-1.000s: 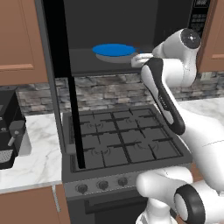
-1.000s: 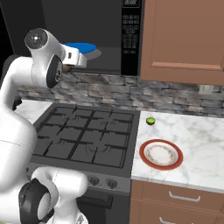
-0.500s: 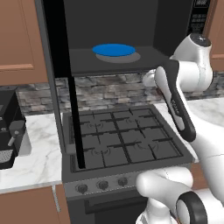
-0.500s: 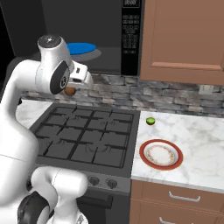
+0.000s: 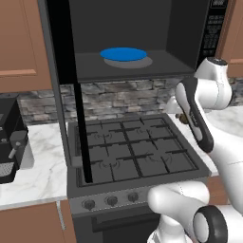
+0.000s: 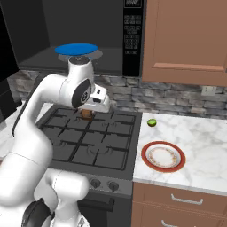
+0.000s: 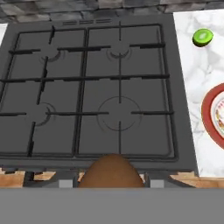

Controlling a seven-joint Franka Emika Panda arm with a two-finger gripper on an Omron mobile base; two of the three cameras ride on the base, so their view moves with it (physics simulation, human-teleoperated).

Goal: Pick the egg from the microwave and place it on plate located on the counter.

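Note:
My gripper [image 6: 87, 115] hangs over the gas stove [image 6: 91, 139], shut on the small brown egg [image 7: 111, 171], which shows between the fingers at the bottom of the hand view and as a brown spot [image 6: 87, 114] under the hand in the right base view. The black microwave [image 5: 133, 38] stands open above the stove, its tall door [image 5: 64, 85] swung out to the left. The red plate [image 6: 163, 156] lies on the white marble counter [image 6: 199, 146] to the right of the stove, apart from the gripper; its rim [image 7: 209, 114] shows at the right edge of the hand view.
A bright blue plate [image 5: 124, 53] sits inside the microwave cavity. A small green lime-like ball [image 6: 151, 123] rests on the counter behind the red plate. A dark appliance [image 5: 9, 142] stands on the left counter. Wooden cabinets [image 6: 186, 40] hang to the right.
The arm has drawn back out of the microwave and dropped down and to the right over the stove, carrying the egg with it.

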